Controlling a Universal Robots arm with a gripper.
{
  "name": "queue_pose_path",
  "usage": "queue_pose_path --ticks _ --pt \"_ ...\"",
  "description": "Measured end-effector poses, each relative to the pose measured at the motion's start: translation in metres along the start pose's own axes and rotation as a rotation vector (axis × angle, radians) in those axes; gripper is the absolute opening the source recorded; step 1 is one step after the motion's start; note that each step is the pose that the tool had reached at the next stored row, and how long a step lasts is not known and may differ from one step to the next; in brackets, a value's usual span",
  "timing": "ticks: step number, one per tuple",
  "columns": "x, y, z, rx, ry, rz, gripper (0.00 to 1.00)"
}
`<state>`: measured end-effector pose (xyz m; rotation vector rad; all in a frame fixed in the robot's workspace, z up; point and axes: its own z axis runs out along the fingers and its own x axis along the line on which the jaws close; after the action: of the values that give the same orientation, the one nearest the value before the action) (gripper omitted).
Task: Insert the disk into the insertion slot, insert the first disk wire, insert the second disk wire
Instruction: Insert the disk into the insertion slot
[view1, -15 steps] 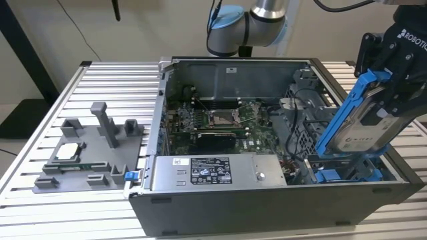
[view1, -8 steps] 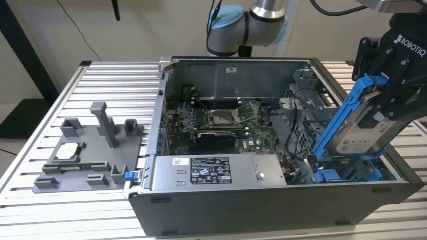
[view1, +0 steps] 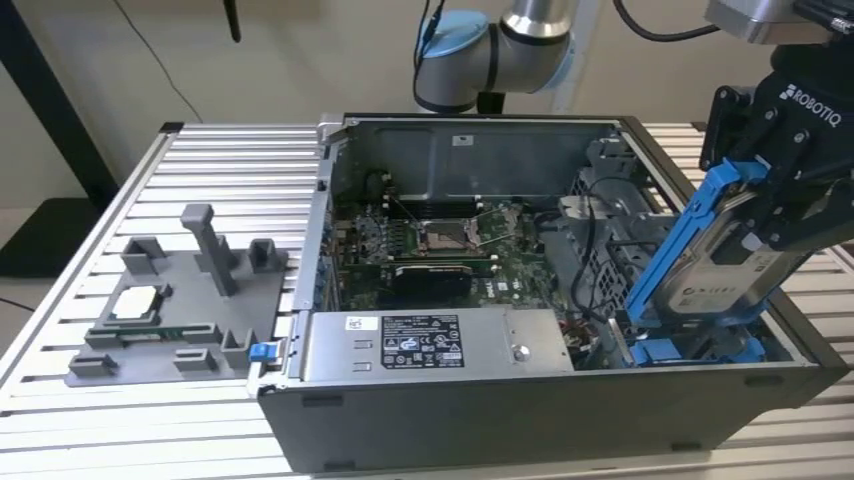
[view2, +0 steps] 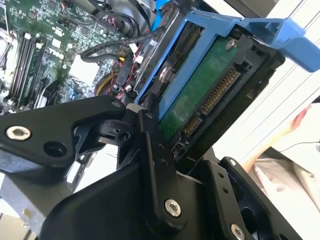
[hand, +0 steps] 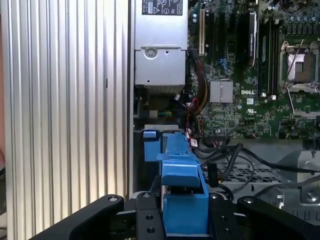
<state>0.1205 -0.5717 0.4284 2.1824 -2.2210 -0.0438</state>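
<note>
The gripper (view1: 763, 225) is clenched on the disk (view1: 727, 270), pinching the upper part of its blue carrier frame (view1: 683, 235). The disk hangs tilted below the claw, with its lower end down at the insertion slot (view1: 694, 348) in the corner of the computer case (view1: 534, 420). Whether that end has already entered the slot's blue fittings or only rests at the mouth is hard to tell from these angles

The main risk looks like jamming. The disk leans off the line of the bay, so a push along the claw's axis could wedge the carrier against the metal cage instead of letting it slide. The grip is on smooth plastic, so a wedged carrier could twist or slip in the jaws

Dark cables (hand: 227, 150) lie just beside the carrier, ahead of the claw, and could be trapped under the frame or dragged into the bay. In the second wrist view the connector edge (view2: 220, 92) on the drive's green board sits bare close to the claw, and a scrape against the cage there could damage the contacts the wires need
</note>
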Motion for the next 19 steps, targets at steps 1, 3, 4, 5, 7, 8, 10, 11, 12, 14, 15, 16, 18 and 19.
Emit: queue_pose_path --ticks 1,3,4,5,7,8,10,11,12,14,15,16,18,19 --pt "0.0 -0.0001 0.0009 0.0 0.0 0.0 0.0" --pt "0.0 -0.0002 0.0029 0.0 -0.0001 0.0 0.0" --pt "0.0 -0.0002 0.0039 0.0 0.0 0.0 0.0" --pt "0.0 -0.0004 0.0047 0.0 -0.0001 0.0 0.0" --pt "0.0 -0.001 0.0062 0.0 0.0 0.0 0.0" --pt "0.0 -0.0011 0.0077 0.0 -0.0001 0.0 0.0" --pt "0.0 -0.0012 0.0112 0.0 -0.0001 0.0 0.0" --pt "0.0 -0.0013 0.0126 0.0 0.0 0.0 0.0" --pt "-0.0001 -0.0013 0.0136 0.0 0.0 0.0 0.0" --pt "0.0 -0.0014 0.0153 0.0 -0.0007 0.0 0.0" --pt "0.0 -0.0014 0.016 0.0 -0.0011 0.0 0.0" --pt "0.0 -0.0014 0.0168 0.0 -0.0015 0.0 0.0" --pt "0.0 -0.0018 0.0186 0.0 -0.002 0.0 0.0" --pt "0.0 -0.002 0.0196 0.0 -0.002 0.0 0.0"
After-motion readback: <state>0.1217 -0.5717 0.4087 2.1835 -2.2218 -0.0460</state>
